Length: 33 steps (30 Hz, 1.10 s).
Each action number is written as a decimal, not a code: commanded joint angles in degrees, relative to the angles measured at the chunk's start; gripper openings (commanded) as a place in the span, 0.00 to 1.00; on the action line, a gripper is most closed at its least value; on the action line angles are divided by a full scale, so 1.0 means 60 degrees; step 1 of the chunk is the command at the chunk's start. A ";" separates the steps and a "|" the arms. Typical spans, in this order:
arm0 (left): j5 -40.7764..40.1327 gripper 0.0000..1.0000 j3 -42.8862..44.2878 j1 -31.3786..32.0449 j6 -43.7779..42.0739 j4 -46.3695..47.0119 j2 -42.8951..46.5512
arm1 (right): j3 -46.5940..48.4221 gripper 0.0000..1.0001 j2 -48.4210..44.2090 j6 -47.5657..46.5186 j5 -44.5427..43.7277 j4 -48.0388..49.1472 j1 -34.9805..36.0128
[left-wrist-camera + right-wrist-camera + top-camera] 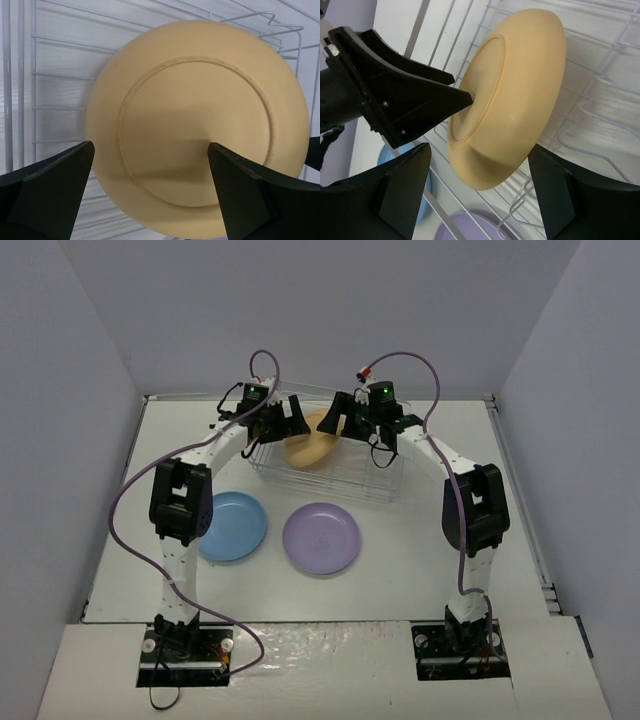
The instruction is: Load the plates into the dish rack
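Right gripper [479, 150] is hanging with its jaws apart, clamped on nothing. The yellow plate [512, 95] is standing just ahead of it, in line with the gap and seemingly touching neither finger. Left gripper [151, 146] is gaping too, facing the plate's underside. One of its fingertips is sitting right at the foot ring, and I cannot tell whether it is touching.

The plate is resting on edge inside the rack [385, 485], between my two grippers and leaning a little. Being round, it has no long axis; its flat is running nearly upright, hollow side turned from the left gripper. I am judging it stiff, light, smooth and apt to slip or chip, so the rim is the place to pinch.

Blue plate [232, 526] and lavender plate [321, 538] are lying flat on the desk [420, 570], nearer my bases than both grippers.
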<state>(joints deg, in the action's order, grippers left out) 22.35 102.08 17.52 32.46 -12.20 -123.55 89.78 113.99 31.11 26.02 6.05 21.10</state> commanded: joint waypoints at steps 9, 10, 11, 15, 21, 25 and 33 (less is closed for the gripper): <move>0.0825 0.97 0.1034 -0.0575 -0.0979 -0.0714 0.0598 | 0.1770 0.77 0.0036 -0.1837 0.1038 0.0469 0.0491; 0.0821 0.97 0.1052 -0.0575 -0.1015 -0.0764 0.0645 | 0.1814 0.74 0.0149 -0.1581 0.1111 0.0624 0.0497; 0.0779 0.97 0.1020 -0.0575 -0.1054 -0.0765 0.0707 | 0.1824 0.71 0.0208 -0.1378 0.1107 0.0745 0.0497; 0.0365 0.97 0.0731 -0.0575 -0.1183 -0.0757 0.1133 | 0.1643 0.54 0.0401 -0.0277 0.0947 0.1677 0.0511; -0.0175 0.97 0.0521 -0.0590 -0.1392 -0.0937 0.1467 | 0.1423 0.36 0.0385 0.0806 0.0014 0.2052 0.0555; -0.0223 0.97 0.0578 -0.0605 -0.1699 -0.1070 0.1678 | 0.1371 0.00 0.0396 0.1214 -0.0437 0.2111 0.0555; -0.0335 0.97 0.0559 -0.0577 -0.3381 -0.1374 0.2964 | 0.1096 0.00 0.0153 0.2042 -0.1114 0.2460 0.0568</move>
<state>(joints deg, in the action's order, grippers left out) 20.44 104.20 14.28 19.80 -21.96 -115.76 97.08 118.39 39.11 22.14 14.69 24.38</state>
